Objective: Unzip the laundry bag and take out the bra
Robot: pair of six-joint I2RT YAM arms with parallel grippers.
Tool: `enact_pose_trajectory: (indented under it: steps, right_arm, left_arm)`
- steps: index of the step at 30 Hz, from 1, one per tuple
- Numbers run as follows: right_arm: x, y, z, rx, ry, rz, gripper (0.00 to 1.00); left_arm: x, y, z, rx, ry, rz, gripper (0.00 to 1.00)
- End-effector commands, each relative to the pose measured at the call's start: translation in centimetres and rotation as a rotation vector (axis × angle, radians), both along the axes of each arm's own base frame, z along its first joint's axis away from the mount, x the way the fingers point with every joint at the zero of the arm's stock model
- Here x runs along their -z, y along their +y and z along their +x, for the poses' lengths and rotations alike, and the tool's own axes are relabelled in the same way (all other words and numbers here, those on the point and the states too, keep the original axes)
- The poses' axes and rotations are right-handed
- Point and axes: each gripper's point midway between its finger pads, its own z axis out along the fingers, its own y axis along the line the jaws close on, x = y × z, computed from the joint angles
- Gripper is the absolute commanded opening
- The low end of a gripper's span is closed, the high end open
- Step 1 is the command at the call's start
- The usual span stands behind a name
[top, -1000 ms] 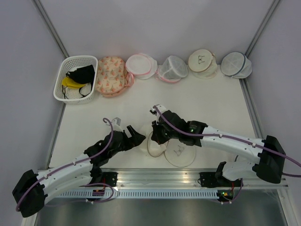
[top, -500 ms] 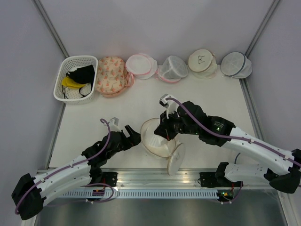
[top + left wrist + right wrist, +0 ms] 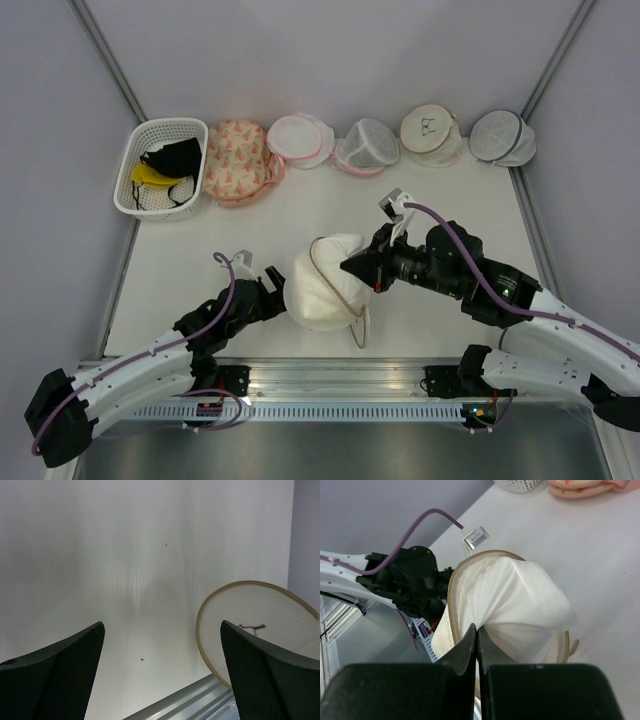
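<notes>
Now, nearest us and just left of the laundry bag, the left gripper has its jaws spread wide with only bare counter between them; it grips nothing. The bag's flat face, with its black mark, hangs at the bag's near right side, swung off the dome, so we judge the unzipping done. At the bag's gaping mouth the bra bulges out through the tan trim. The right gripper, just right of the bag, has its jaws clenched on a fold of that white cup. We judge the removal partway: the bra is not yet clear of the trim, so drawing it fully out remains. Well beyond the bag sit a row of other pouches and a white basket.
</notes>
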Motion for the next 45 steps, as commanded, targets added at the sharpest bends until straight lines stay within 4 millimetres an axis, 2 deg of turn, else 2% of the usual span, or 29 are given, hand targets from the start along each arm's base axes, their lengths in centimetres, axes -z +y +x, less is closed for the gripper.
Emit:
enact_pose_trajectory:
  steps: [1, 2, 3, 4, 5, 8, 11, 13, 20, 22, 23, 25, 26, 30, 31, 35, 37, 39, 42, 45]
  right_arm:
    - [-0.1, 0.4, 1.0, 0.041, 0.005, 0.006, 0.01]
    - [-0.1, 0.0, 1.6, 0.079, -0.004, -0.001, 0.0]
    - [0.0, -0.1, 1.8, 0.091, -0.006, -0.006, 0.0]
    - [0.1, -0.3, 2.0, 0.102, -0.008, -0.012, 0.0]
    - [0.3, -0.5, 2.2, 0.119, -0.005, -0.021, 0.01]
    - [1.5, -1.0, 3.0, 0.174, 0.001, -0.07, 0.0]
    - [3.3, -1.6, 4.0, 0.235, 0.02, -0.14, 0.01]
    - [4.4, -1.7, 4.2, 0.248, 0.031, -0.176, 0.0]
    - [8.6, -0.8, 4.6, 0.229, 0.063, -0.278, 0.0]
    - [9.4, -1.2, 4.8, 0.244, 0.066, -0.307, 0.0]
    - [9.6, -1.7, 5.2, 0.276, 0.059, -0.325, 0.0]
    - [10.0, -2.7, 5.7, 0.323, 0.051, -0.358, 0.0]
    - [10.1, -2.8, 5.6, 0.321, 0.05, -0.37, 0.0]
    - [10.3, -1.9, 4.9, 0.256, 0.058, -0.36, 0.0]
    - [10.7, -1.5, 4.8, 0.236, 0.064, -0.364, 0.0]
    - [11.9, 0.0, 3.8, 0.143, 0.091, -0.355, 0.0]
    - [12.8, 0.8, 3.1, 0.087, 0.11, -0.362, 0.0]
    - [14.1, 1.6, 2.5, 0.037, 0.139, -0.367, 0.0]
    - [15.7, 2.0, 2.4, 0.027, 0.162, -0.387, 0.0]
    - [16.2, 2.6, 1.8, -0.018, 0.182, -0.374, 0.0]
  left_arm:
    - [-3.1, -1.3, 0.4, 0.011, -0.056, -0.128, 1.0]
    - [-3.5, -1.7, 0.0, 0.032, -0.057, -0.163, 1.0]
    - [-4.7, -2.1, 0.1, 0.044, -0.087, -0.209, 1.0]
    - [-6.8, -2.4, 0.0, 0.056, -0.142, -0.283, 1.0]
    - [-7.3, -2.5, -0.1, 0.055, -0.149, -0.322, 1.0]
    - [-9.4, -1.5, -0.1, 0.005, -0.182, -0.398, 1.0]
    - [-9.5, 0.3, 0.0, -0.077, -0.158, -0.371, 1.0]
    - [-10.8, 1.5, 0.3, -0.124, -0.209, -0.386, 1.0]
    - [-13.2, 1.8, 0.2, -0.108, -0.275, -0.389, 1.0]
    - [-12.8, 2.7, 0.4, -0.151, -0.256, -0.348, 1.0]
    - [-12.2, 4.0, 1.0, -0.247, -0.218, -0.345, 1.0]
    - [-9.5, 6.3, 0.9, -0.376, -0.102, -0.249, 1.0]
    - [-9.1, 6.5, 0.8, -0.384, -0.084, -0.221, 1.0]
    - [-9.9, 4.4, 1.0, -0.274, -0.112, -0.2, 1.0]
    - [-11.5, 3.4, 1.5, -0.229, -0.182, -0.238, 1.0]
    - [-13.4, -0.4, 1.4, -0.046, -0.268, -0.298, 1.0]
    - [-13.8, -1.4, 1.6, -0.004, -0.276, -0.276, 1.0]
    - [-13.2, -2.7, 1.8, 0.04, -0.252, -0.243, 1.0]
    - [-15.0, -4.3, 2.2, 0.098, -0.295, -0.254, 1.0]
    - [-15.0, -5.3, 2.5, 0.153, -0.309, -0.202, 1.0]
